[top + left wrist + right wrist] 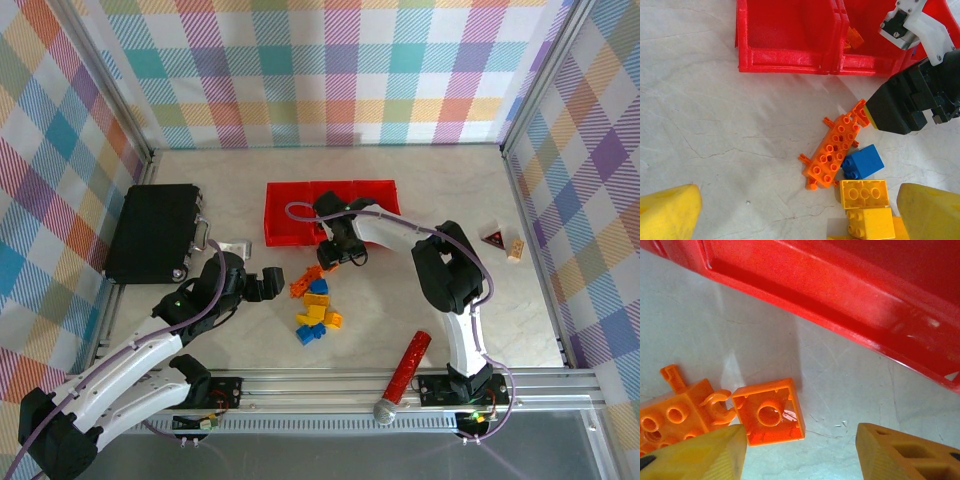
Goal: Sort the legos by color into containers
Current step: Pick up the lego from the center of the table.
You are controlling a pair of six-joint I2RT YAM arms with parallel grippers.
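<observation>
Loose legos (317,305) lie before three red containers (285,225).

The left fingers (670,212) gape wide, right fingers (695,455) apart.

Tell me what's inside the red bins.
The left bin looks bare. The middle bin holds one orange lego. The right arm covers much of it, so more could lie hidden. The third bin's contents cannot be made out.
</observation>
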